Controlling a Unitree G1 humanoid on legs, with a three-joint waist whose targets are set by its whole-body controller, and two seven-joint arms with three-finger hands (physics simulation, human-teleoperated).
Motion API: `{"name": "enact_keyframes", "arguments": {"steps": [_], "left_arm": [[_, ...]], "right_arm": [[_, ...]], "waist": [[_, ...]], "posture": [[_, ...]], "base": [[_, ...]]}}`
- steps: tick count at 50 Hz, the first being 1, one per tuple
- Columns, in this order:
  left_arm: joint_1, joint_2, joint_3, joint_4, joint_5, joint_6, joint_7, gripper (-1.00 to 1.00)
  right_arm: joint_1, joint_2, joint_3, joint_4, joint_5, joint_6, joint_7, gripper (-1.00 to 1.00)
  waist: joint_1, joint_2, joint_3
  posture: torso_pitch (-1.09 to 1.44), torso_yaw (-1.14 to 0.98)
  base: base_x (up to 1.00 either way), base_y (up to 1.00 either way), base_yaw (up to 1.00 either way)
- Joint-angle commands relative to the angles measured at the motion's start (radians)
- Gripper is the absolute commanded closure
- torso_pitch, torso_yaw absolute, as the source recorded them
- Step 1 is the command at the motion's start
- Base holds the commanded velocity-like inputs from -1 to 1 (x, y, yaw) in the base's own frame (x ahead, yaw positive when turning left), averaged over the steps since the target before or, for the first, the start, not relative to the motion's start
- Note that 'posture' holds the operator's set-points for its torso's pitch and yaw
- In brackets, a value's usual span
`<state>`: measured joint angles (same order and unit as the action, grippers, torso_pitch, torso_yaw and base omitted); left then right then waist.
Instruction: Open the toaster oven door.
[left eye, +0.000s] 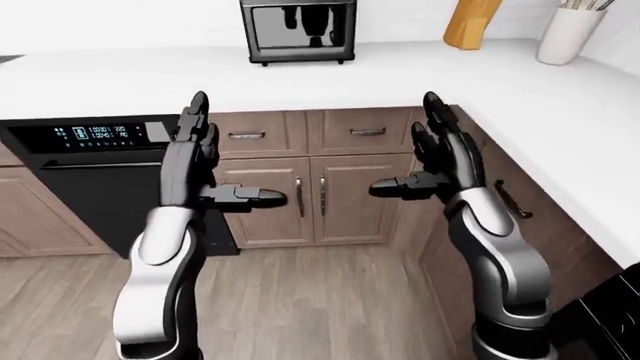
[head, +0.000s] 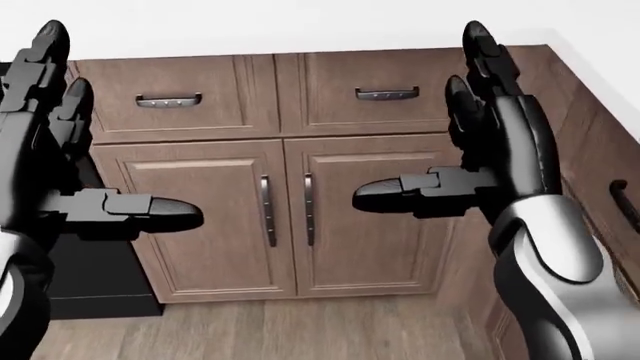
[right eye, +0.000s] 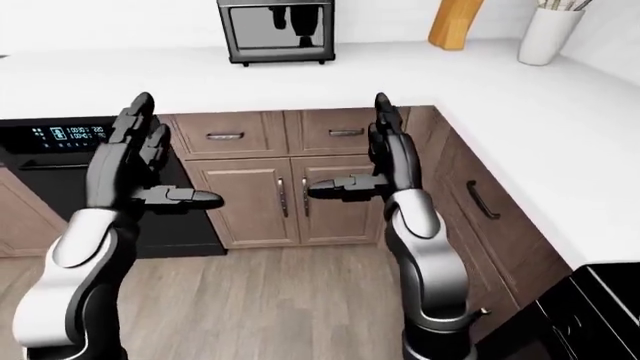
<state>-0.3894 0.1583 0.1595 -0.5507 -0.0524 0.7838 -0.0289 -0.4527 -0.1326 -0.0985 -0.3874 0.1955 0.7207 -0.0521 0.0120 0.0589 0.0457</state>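
The left hand (left eye: 200, 161) is black and shiny, with its fingers pointing straight up and its thumb sticking out sideways. It is open and holds nothing. The right hand (left eye: 435, 157) looks the same, open with its thumb pointing toward the other hand, and it holds nothing too. Both arms are smooth and silver-grey below the hands.

Beyond the hands are brown wooden cabinet doors (head: 290, 217) with thin dark metal handles, and two drawers above them. A black dishwasher (left eye: 95, 172) with small glowing numbers sits at the left. The white countertop (left eye: 400, 75) is flat and smooth and bends around a corner.

The toaster oven (left eye: 298, 28) is a boxy grey thing standing on the countertop at the top of the left-eye view, well apart from both hands. Its glass door is closed.
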Motion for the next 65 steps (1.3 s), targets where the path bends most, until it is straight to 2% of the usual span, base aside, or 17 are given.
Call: {"name": "enact_keyframes", "arguments": {"steps": [1,6,9,10,12,18,22,25,33,36,46,50,51,53,60,64,65], "left_arm": [[-0.03,0.005,-0.004,-0.047,-0.011,-0.048,0.001,-1.0],[-0.029,0.014,0.005,-0.056,-0.022,-0.039,0.003,-1.0],[-0.03,0.013,0.001,-0.053,-0.025,-0.039,0.005,-1.0],[-0.03,0.013,0.0,-0.05,-0.025,-0.042,0.005,-1.0],[-0.034,0.015,0.0,-0.051,-0.025,-0.037,0.006,-1.0],[-0.047,0.022,0.003,-0.068,-0.028,-0.011,0.005,-1.0],[-0.049,0.023,0.001,-0.068,-0.027,-0.01,0.006,-1.0],[-0.052,0.023,0.001,-0.07,-0.027,-0.003,0.005,-1.0],[-0.052,0.018,-0.007,-0.066,-0.023,-0.012,0.003,-1.0],[-0.049,0.018,-0.004,-0.065,-0.023,-0.014,0.001,-1.0],[-0.049,0.014,-0.009,-0.059,-0.021,-0.02,0.0,-1.0],[-0.055,0.017,-0.006,-0.07,-0.022,-0.004,0.0,-1.0],[-0.056,0.018,-0.004,-0.072,-0.023,-0.002,0.0,-1.0],[-0.056,0.018,-0.003,-0.072,-0.025,-0.001,0.0,-1.0],[-0.05,0.015,-0.009,-0.06,-0.022,-0.017,0.0,-1.0],[-0.046,0.014,-0.009,-0.062,-0.021,-0.02,0.0,-1.0],[-0.045,0.013,-0.009,-0.062,-0.021,-0.021,0.0,-1.0]], "right_arm": [[-0.036,-0.01,-0.021,-0.046,-0.013,-0.034,-0.004,-1.0],[-0.039,-0.007,-0.018,-0.055,-0.015,-0.026,-0.002,-1.0],[-0.039,-0.008,-0.024,-0.057,-0.014,-0.026,0.001,-1.0],[-0.039,-0.008,-0.024,-0.056,-0.014,-0.027,0.0,-1.0],[-0.04,-0.009,-0.025,-0.056,-0.012,-0.026,0.002,-1.0],[-0.049,-0.013,-0.03,-0.066,-0.005,-0.012,-0.004,-1.0],[-0.053,-0.016,-0.032,-0.058,-0.003,-0.02,-0.003,-1.0],[-0.056,-0.019,-0.037,-0.063,0.003,-0.013,-0.005,-1.0],[-0.055,-0.024,-0.038,-0.077,0.013,-0.002,-0.009,-1.0],[-0.053,-0.023,-0.036,-0.073,0.012,-0.008,-0.01,-1.0],[-0.051,-0.024,-0.036,-0.062,0.013,-0.021,-0.006,-1.0],[-0.059,-0.025,-0.036,-0.077,0.015,-0.001,-0.01,-1.0],[-0.06,-0.025,-0.035,-0.074,0.014,-0.003,-0.01,-1.0],[-0.058,-0.021,-0.032,-0.064,0.011,-0.012,-0.01,-1.0],[-0.046,-0.018,-0.033,-0.059,0.011,-0.027,-0.007,-1.0],[-0.042,-0.016,-0.033,-0.058,0.011,-0.031,-0.007,-1.0],[-0.041,-0.016,-0.033,-0.056,0.01,-0.033,-0.007,-1.0]], "waist": [[-0.006,-0.002,-0.022],[0.007,-0.056,-0.016],[0.01,-0.136,-0.037],[-0.004,-0.1,-0.025],[-0.004,-0.116,-0.017],[-0.019,-0.063,-0.008],[-0.03,0.024,-0.034],[-0.018,0.018,-0.017],[0.01,-0.056,-0.019],[0.012,-0.132,-0.041],[-0.022,-0.058,-0.012],[-0.026,0.045,-0.046],[-0.016,-0.002,-0.026],[-0.012,0.017,-0.021],[0.008,-0.043,-0.023],[0.012,-0.134,-0.047],[0.001,-0.101,-0.031]], "posture": [[0.0,0.0],[0.0,0.0],[0.0,0.0],[0.0,0.0],[0.0,0.0],[0.0,0.0],[0.0,0.0],[0.0,0.0],[0.0,0.0],[0.0,0.0],[0.0,0.0],[0.0,0.0],[0.0,0.0],[0.0,0.0],[0.0,0.0],[0.0,0.0],[0.0,0.0]], "base": [[0.34,0.0,0.0],[0.34,0.0,0.0],[0.34,0.0,0.0],[0.34,0.0,0.0],[0.34,0.0,0.0],[0.34,0.0,0.0],[0.33,0.0,0.0],[0.34,0.0,0.0],[0.34,0.0,0.0],[0.34,0.0,0.0],[0.34,0.0,0.0],[0.34,0.0,0.0],[0.34,0.0,0.0],[0.34,0.0,0.0],[0.33,0.0,0.0],[0.33,0.0,0.0],[0.34,0.0,0.0]]}}
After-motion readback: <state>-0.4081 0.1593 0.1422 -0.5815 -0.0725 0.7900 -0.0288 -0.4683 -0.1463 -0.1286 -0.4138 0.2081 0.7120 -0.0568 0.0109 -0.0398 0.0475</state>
